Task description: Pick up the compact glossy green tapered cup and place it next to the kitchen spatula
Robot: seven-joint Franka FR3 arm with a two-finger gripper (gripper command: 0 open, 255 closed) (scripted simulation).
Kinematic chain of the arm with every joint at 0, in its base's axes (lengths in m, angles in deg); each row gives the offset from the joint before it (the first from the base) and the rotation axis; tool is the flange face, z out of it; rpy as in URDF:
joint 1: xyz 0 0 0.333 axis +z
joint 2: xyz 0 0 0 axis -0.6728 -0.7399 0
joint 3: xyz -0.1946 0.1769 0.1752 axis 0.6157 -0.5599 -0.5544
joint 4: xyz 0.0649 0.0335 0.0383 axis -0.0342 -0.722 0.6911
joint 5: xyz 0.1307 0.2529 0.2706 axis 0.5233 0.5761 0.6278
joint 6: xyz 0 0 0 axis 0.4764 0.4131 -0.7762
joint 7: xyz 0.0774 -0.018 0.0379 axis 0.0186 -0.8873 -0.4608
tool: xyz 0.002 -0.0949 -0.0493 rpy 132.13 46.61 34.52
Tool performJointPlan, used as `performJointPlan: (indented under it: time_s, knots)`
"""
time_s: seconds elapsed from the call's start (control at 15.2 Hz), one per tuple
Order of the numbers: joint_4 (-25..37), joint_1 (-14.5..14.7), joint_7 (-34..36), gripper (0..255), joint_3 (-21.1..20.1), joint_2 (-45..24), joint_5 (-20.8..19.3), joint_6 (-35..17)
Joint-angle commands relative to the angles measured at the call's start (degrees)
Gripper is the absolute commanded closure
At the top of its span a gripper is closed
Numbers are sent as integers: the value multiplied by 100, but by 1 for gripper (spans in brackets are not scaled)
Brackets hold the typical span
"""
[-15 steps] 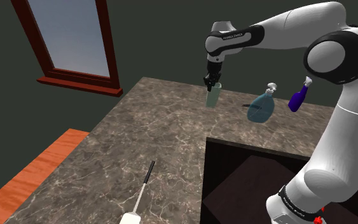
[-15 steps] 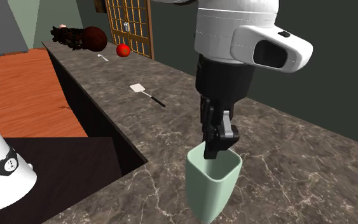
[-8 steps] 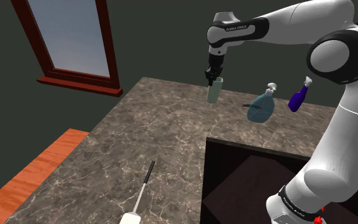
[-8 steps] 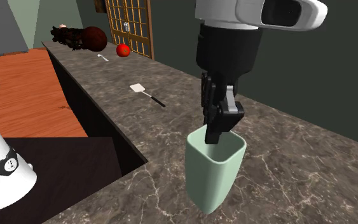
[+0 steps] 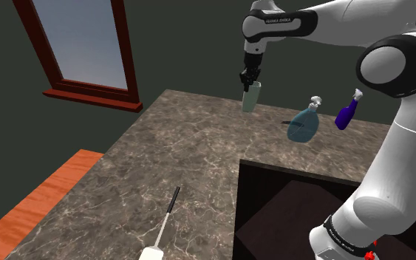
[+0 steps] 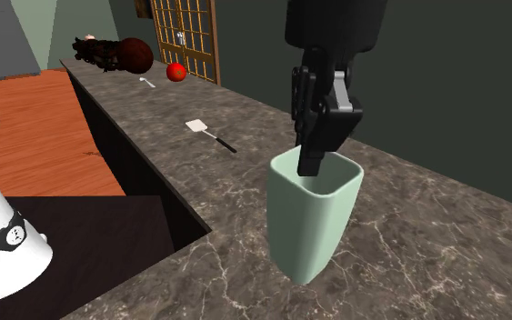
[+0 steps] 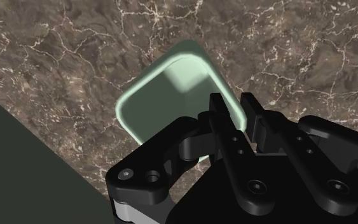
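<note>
A pale green tapered cup (image 5: 250, 98) hangs in the air above the far part of the brown marble counter (image 5: 176, 148). My black gripper (image 5: 247, 76) is shut on its rim, one finger inside and one outside the wall. In the second exterior view the cup (image 6: 310, 223) hangs upright under the gripper (image 6: 316, 159). In the wrist view the cup's open mouth (image 7: 165, 95) sits just ahead of the gripper (image 7: 238, 108). The spatula (image 5: 166, 220), white blade and dark handle, lies near the counter's front edge in the shoulder view, and the spatula (image 6: 206, 132) lies farther back in the second exterior view.
A teal spray bottle (image 5: 303, 124) and a purple bottle (image 5: 346, 112) stand at the shoulder view's right of the cup. A dark gap beside the counter opens by the stand. A red tomato (image 6: 176, 72) and dark brown items (image 6: 117, 55) sit at the counter's far end.
The gripper has risen with the cup clasped in it, lifting the cup higher above the counter. The spatula and the bottles have stayed where they were.
</note>
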Motion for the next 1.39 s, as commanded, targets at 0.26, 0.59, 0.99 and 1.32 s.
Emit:
performJointPlan:
  time_s: [0.26, 0.59, 0.99, 1.32]
  knots:
    - [519, -9, -6, 255, 4, -36, 5, 484]
    - [1022, -23, -17, 255, 9, -119, 17, 904]
    - [1379, 44, 95, 255, -31, -106, 12, 1275]
    - [630, 449, 736, 255, -285, 461, -67, 1093]
